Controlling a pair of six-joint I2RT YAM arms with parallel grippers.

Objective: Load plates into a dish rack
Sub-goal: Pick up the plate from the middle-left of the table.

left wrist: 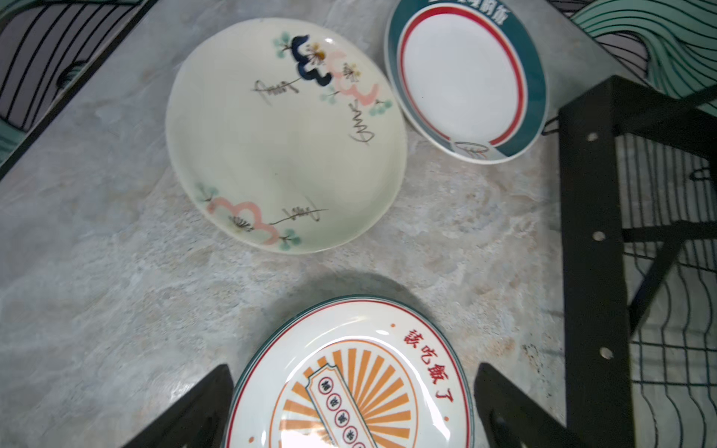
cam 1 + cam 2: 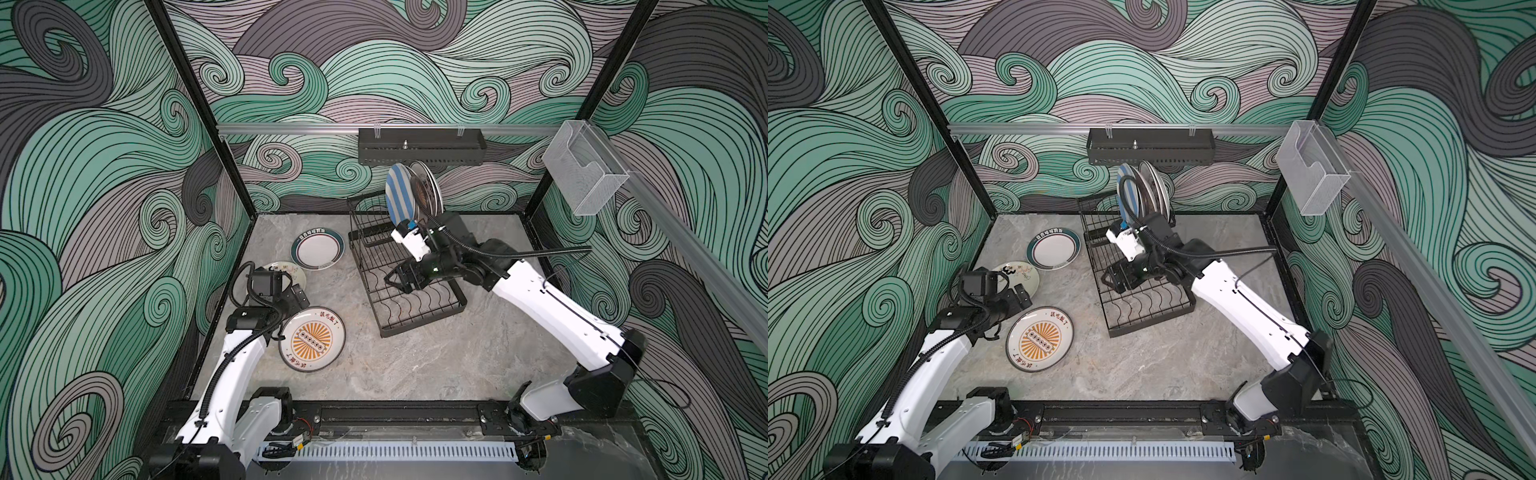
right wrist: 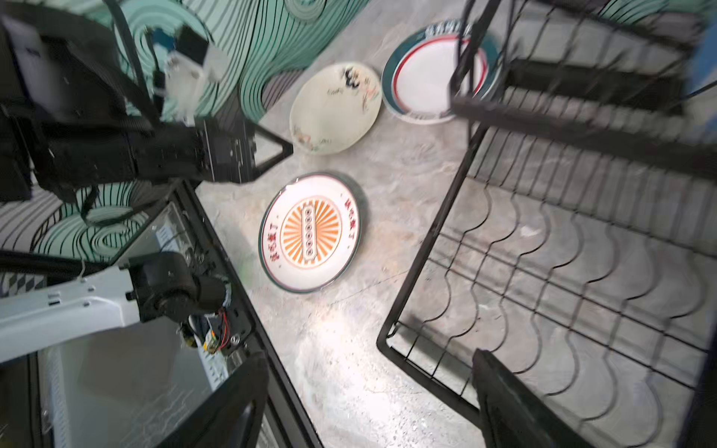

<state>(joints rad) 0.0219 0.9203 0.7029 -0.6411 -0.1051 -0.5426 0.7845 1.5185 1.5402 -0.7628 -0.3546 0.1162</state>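
Closest in, the left tool (image 1: 351, 372) hangs over the orange-sunburst plate (image 2: 312, 340), jaws spread wide and gripping nothing. It looks to be lining up on that rim, and a plate lying flat on the surface (image 2: 415, 374) offers little edge to bite, so the wide spread makes sense. Just beyond, the floral plate (image 1: 285, 135) lies flat, partly hidden under the left arm in both top views. Right beside it is the teal-rimmed plate (image 2: 318, 249), flat too, near the rack's corner. That's three plates waiting out here.

Over to the dish rack (image 2: 415, 305): the right tool (image 2: 397, 281) hovers high above the wavy lower grid, jaws apart, with nothing between them in the right wrist view. At the far end, on the raised tier, the blue-and-cream striped plate (image 2: 397, 195) stands on edge with a few more plates (image 2: 426, 187) packed behind it, how many I can't count. They stand upright because the slots catch each one by its rim. Slots nearer us look free, so I'd call the job roughly halfway or better
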